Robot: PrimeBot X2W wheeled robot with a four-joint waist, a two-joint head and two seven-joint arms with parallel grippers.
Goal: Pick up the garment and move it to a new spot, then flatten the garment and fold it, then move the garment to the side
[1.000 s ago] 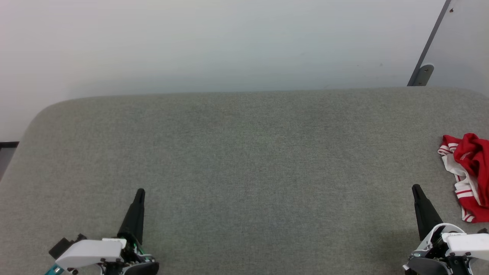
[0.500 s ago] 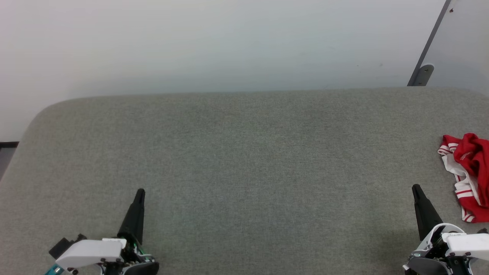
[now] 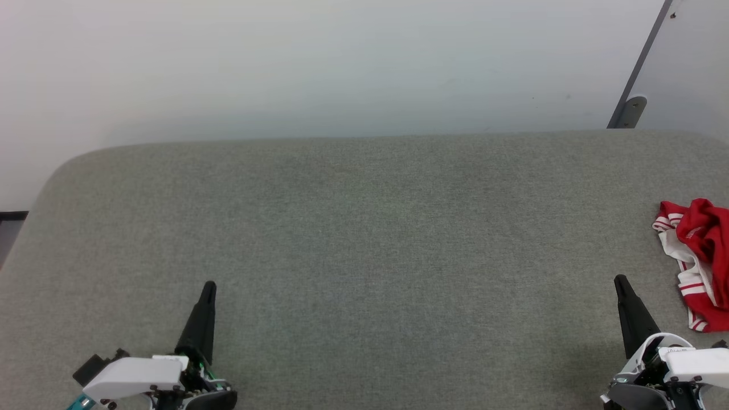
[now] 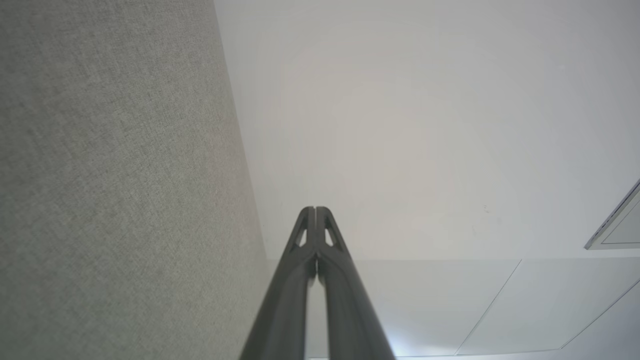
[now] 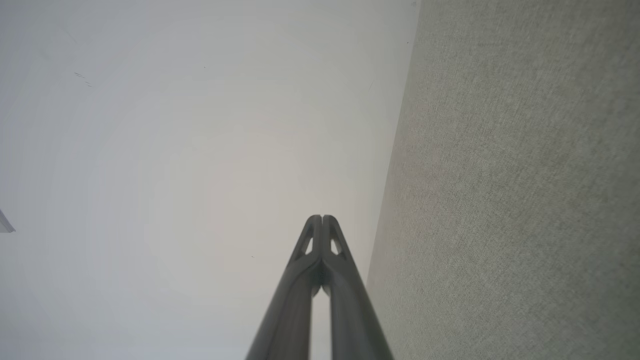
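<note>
Fingers on the left gripper (image 3: 208, 285) and right gripper (image 3: 619, 279) are pinched closed, empty, with the shirt (image 3: 703, 250) crumpled on the table (image 3: 364, 228) by the right one.

Bare table (image 3: 364, 228) — garment (image 3: 699, 250) far right.

The head camera is looking forward and down over the grey padded surface (image 3: 364, 239) to the wall (image 3: 342, 68) in the upper frame. Both wrist cameras are sighting closely along the left gripper (image 4: 315, 209) and right gripper (image 5: 322, 218), sharing that surface and wall.
</note>
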